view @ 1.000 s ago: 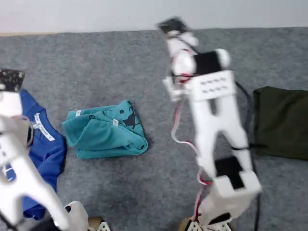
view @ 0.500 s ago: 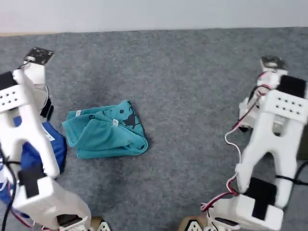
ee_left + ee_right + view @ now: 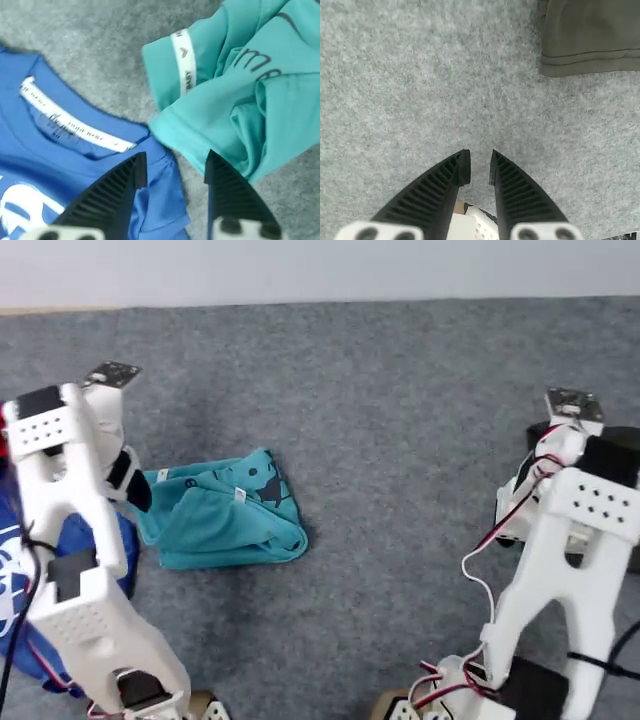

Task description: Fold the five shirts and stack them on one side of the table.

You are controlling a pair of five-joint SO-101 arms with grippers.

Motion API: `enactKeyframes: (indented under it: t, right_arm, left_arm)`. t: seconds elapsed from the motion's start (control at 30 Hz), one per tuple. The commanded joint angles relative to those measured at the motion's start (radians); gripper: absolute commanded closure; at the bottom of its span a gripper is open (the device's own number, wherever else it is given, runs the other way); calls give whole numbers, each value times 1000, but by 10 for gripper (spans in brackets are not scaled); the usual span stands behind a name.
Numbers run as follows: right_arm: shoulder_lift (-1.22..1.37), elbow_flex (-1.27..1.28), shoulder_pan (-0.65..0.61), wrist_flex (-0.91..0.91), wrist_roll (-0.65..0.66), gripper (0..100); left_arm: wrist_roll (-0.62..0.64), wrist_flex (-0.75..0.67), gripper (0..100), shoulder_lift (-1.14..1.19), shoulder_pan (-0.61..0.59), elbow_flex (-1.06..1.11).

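The left gripper [image 3: 177,157] hangs released, its jaws spread wide and holding nothing, over the spot where the teal shirt [image 3: 220,510] meets the blue shirt [image 3: 30,170]. The teal shirt lies crumpled left of centre on the grey carpet [image 3: 400,440], and the blue one lies flat at the left edge just beside it. The right gripper [image 3: 478,155] is clenched almost tight on nothing, above bare carpet near the hem of a dark green shirt [image 3: 590,35] at the right edge
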Motion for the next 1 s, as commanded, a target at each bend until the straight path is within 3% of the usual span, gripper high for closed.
enactKeyframes:
  t: [0.0,0.27,0.63,0.97]
  right_arm:
    - [-44,-6,13,36,-5,920]
    - [-45,-6,13,36,-5,920]
    - [-51,-6,13,36,-5,920]
    - [-51,-6,13,36,-8,920]
  left_arm:
    - [-6,-49,799,12,29,-42]
    - [-2,-130,799,41,35,-50]
    - [-2,-129,803,92,38,-81]
    - [-5,-127,950,109,66,-81]
